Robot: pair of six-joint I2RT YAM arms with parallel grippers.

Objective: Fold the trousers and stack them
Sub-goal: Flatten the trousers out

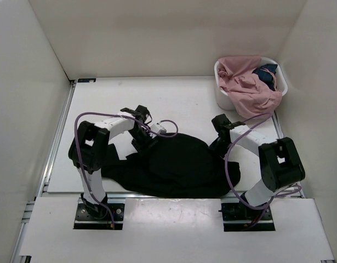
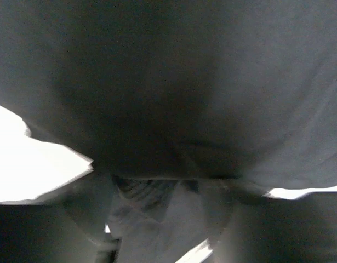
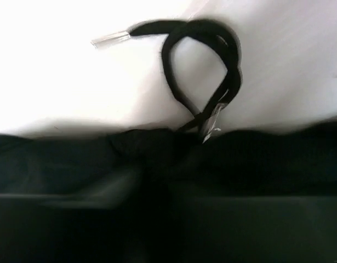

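1. The black trousers (image 1: 179,164) lie bunched at the near middle of the counter (image 1: 173,98), their drawstring (image 3: 201,66) looped on its bare surface.
2. The left hand (image 1: 142,141) is at their far-left edge and the right hand (image 1: 219,143) at their right edge. I cannot tell either hand's grip.
3. A basket (image 1: 223,98) of pink clothes (image 1: 247,87) stands at the far right.

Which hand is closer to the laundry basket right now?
Right. The right hand is at the right edge of the trousers, just short of the basket; the left hand is at their left edge, farther away.

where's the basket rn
In the top view the basket sits at the far right corner of the table, past the right arm, with pink clothes spilling over its rim.
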